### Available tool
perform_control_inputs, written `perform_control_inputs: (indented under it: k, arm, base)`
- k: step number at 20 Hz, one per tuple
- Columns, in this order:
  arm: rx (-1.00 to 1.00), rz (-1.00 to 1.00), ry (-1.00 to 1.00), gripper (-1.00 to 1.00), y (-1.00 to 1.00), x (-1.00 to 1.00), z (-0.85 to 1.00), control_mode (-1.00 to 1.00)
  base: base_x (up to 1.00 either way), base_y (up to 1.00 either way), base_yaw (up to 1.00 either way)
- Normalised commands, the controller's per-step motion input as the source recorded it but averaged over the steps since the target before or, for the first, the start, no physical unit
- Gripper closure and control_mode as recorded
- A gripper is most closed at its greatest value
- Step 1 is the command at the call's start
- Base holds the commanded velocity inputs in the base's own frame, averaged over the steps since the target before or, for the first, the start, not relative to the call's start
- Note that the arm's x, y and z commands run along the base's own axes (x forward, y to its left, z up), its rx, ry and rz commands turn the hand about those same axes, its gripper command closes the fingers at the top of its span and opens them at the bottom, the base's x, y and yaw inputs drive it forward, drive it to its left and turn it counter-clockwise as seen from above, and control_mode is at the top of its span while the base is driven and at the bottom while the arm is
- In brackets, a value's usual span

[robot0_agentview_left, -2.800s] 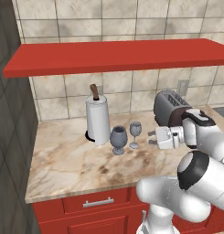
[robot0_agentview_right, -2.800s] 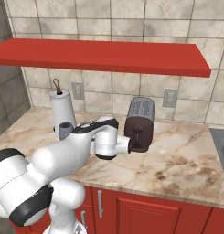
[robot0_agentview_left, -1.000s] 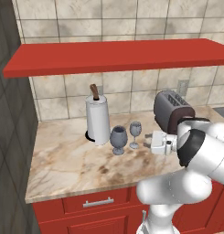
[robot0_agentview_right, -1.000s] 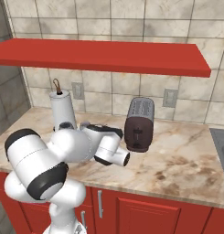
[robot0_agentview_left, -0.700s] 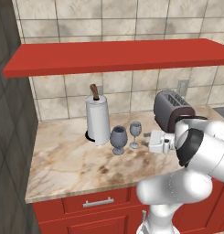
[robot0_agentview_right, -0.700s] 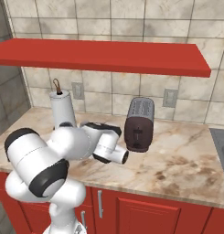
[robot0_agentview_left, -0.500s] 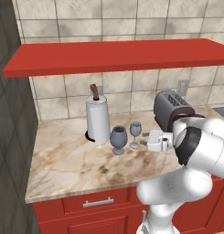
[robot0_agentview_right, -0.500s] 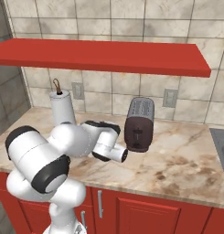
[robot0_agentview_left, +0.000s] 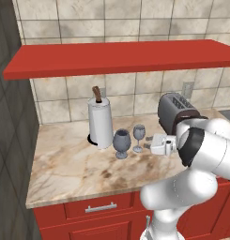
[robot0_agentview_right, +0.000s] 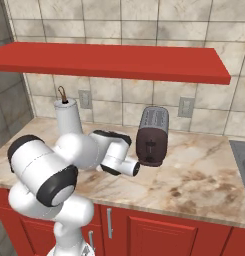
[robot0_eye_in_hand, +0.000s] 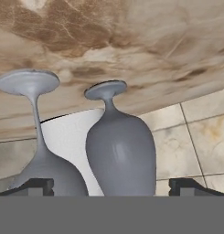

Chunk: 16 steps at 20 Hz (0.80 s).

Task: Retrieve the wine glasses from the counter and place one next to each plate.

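The jaws stand wide and empty, level with the darker wine glass, which lies straight ahead between the fingertips (robot0_eye_in_hand: 35, 186), stem upright across their line; the slimmer glass stands just beside it on the bench (robot0_agentview_left: 74, 159)

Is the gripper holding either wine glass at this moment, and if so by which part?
Nothing is held. The gripper has its jaws open beside the slimmer wine glass, which stands on the counter with its foot down.
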Motion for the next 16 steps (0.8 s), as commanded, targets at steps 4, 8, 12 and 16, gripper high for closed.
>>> perform_control_inputs:
  k: [4, 8, 12, 16]
  arm:
    - [0.00, 0.00, 0.00, -1.00, 0.05, 0.04, -0.08, -1.00]
    - [0.00, 0.00, 0.00, -1.00, 0.05, 0.06, -0.12, -1.00]
    - [0.00, 0.00, 0.00, -1.00, 0.03, 0.17, -0.12, -1.00]
    - [0.00, 0.00, 0.00, -1.00, 0.00, 0.32, -0.17, -1.00]
  base:
    - [0.00, 0.00, 0.00]
    - [0.00, 0.00, 0.00]
    - [0.00, 0.00, 0.00]
    - [0.00, 0.00, 0.00]
